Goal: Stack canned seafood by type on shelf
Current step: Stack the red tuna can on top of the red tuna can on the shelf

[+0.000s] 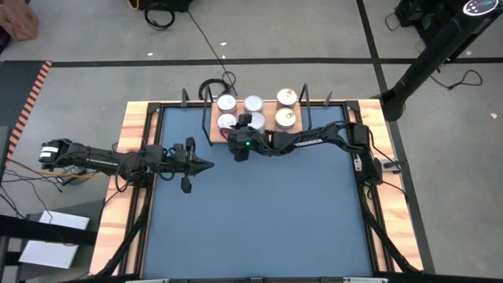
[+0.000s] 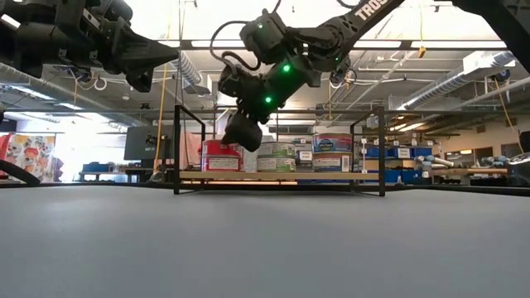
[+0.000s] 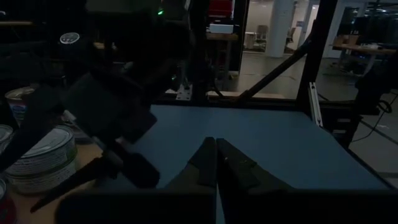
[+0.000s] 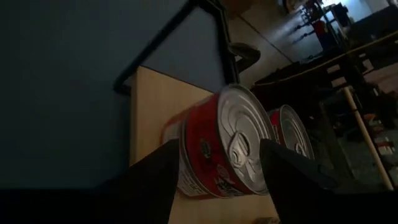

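1. The shelf (image 1: 255, 135) lies straight under my right gripper (image 1: 240, 128); it's the wooden board at the far edge of the blue table (image 1: 259, 212), wire uprights at its ends, and the tins I can see all sit on it.
2. My left arm waits well off to the side over the table's left part, its left gripper (image 3: 216, 165) pinched together and empty.
3. The right gripper hangs over the board's left half, fingers spread wide either side of a red-labelled tin (image 4: 217, 146). I can't tell whether the pads touch it.
4. A second red tin (image 4: 292, 140) sits just beyond it; silver-lidded and gold-lidded tins (image 1: 286, 108) stand further along the board.
5. I judge this is a placing or picking step among the red tins, late in the job.
6. Next move, if it's set: lift straight up, clearing the neighbour.
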### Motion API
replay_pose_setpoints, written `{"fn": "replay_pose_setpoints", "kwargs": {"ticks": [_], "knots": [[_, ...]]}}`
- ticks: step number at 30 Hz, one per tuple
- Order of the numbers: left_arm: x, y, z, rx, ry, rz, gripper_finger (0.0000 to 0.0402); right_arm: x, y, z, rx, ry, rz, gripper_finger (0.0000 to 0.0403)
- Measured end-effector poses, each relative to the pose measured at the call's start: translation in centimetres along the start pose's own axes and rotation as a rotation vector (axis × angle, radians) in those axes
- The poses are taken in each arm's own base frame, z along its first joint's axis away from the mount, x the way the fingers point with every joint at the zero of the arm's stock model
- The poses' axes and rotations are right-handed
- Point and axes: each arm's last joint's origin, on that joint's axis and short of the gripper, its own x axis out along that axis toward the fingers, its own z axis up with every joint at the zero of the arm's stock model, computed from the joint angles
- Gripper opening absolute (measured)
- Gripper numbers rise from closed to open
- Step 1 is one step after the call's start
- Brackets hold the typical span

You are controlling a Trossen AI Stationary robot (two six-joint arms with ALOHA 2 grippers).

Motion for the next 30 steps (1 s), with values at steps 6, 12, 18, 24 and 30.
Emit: {"fn": "replay_pose_setpoints", "kwargs": {"ticks": [6, 12, 18, 24, 30], "knots": [[0.0, 0.0, 0.0, 0.001, 0.000, 0.000, 0.0005, -1.0, 0.4, 0.6, -0.021, 0.023, -0.001, 0.0202], [0.0, 0.0, 0.0, 0.001, -0.003, 0.000, 0.0005, -0.8, 0.1, 0.2, 0.035, 0.013, 0.049, 0.0097], [0.0, 0.0, 0.1, 0.002, -0.005, -0.001, 0.0005, 0.0, -0.9, -0.7, 0.148, -0.005, 0.136, 0.0013], [0.0, 0.0, 0.1, 0.002, -0.005, 0.000, 0.0005, 1.0, -1.9, -1.6, 0.279, -0.019, 0.178, 0.0012], [0.0, 0.0, 0.1, 0.002, -0.005, 0.000, 0.0005, 1.4, -2.0, -1.9, 0.314, -0.020, 0.149, 0.0009]]}}
